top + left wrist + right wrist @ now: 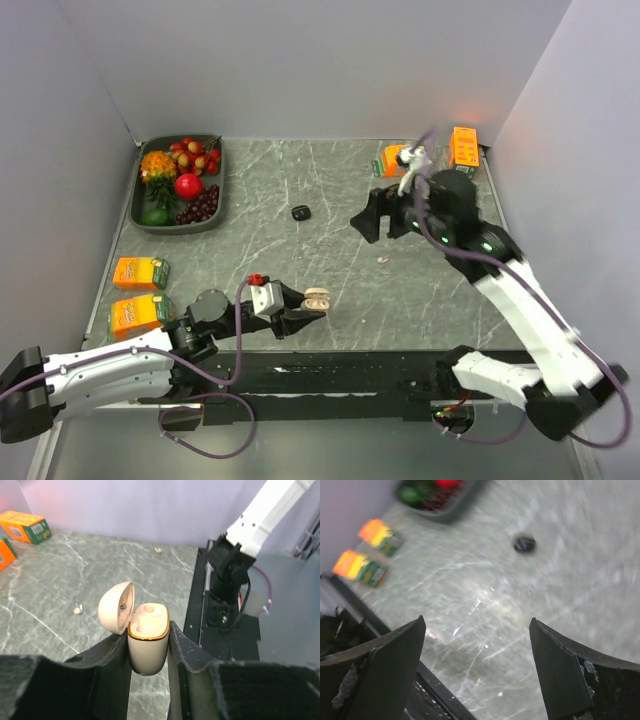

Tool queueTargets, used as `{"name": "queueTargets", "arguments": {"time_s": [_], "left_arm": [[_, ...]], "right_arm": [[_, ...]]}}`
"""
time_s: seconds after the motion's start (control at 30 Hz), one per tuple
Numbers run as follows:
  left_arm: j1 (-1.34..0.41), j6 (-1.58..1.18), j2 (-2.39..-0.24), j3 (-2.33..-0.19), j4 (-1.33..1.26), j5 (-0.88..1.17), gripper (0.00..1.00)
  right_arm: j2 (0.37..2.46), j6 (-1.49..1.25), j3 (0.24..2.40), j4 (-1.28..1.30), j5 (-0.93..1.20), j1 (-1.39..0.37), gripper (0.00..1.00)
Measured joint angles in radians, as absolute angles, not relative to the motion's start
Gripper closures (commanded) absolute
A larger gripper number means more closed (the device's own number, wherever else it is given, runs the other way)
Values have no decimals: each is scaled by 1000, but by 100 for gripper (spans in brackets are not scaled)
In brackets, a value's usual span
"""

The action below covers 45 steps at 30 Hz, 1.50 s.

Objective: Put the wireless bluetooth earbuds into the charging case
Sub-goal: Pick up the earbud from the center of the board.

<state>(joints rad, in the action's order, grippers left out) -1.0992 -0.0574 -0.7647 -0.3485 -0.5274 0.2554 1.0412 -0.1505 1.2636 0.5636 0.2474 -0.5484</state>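
Note:
My left gripper is shut on the cream charging case, which stands upright between the fingers with its lid swung open to the left. A pale rounded shape shows in the far well; I cannot tell whether it is a bud. In the top view the case is near the table's front edge. One white earbud lies loose on the marble, also seen from the left wrist. My right gripper hangs above the table with its jaws wide open and nothing between them.
A small dark rounded item lies mid-table. A grey tray of fruit stands at the back left. Orange cartons lie at the left edge and back right. Another pale speck lies farther off.

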Motion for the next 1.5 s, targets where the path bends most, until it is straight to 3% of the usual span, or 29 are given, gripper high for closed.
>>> {"name": "queueTargets", "arguments": {"time_s": [0.13,0.27,0.47,0.6,0.7,0.83,1.0,1.5], "left_arm": [[-1099,-95,-727,-325,-572,218,99],[-1099,-136,-673,-285,-614,159,99],[-1099,-155,-606,-265,-624,103,99],[-1100,-165,-576,-263,-624,80,99],[-1104,-172,-566,-263,-623,65,99],[-1113,-175,-553,-263,-605,46,99],[-1132,-171,-531,-263,-588,23,99],[-1178,-165,-521,-263,-554,-20,99]], "right_arm": [[1163,-282,1131,550,205,-492,36],[1252,-384,971,599,115,-492,39],[1333,-403,961,587,-31,-492,41],[1394,-387,967,563,-117,-493,57],[1475,-371,994,549,-172,-493,64],[1564,-355,1031,533,-213,-493,63],[1641,-348,1092,534,-257,-493,53],[1765,-342,1127,543,-286,-495,55]]}}
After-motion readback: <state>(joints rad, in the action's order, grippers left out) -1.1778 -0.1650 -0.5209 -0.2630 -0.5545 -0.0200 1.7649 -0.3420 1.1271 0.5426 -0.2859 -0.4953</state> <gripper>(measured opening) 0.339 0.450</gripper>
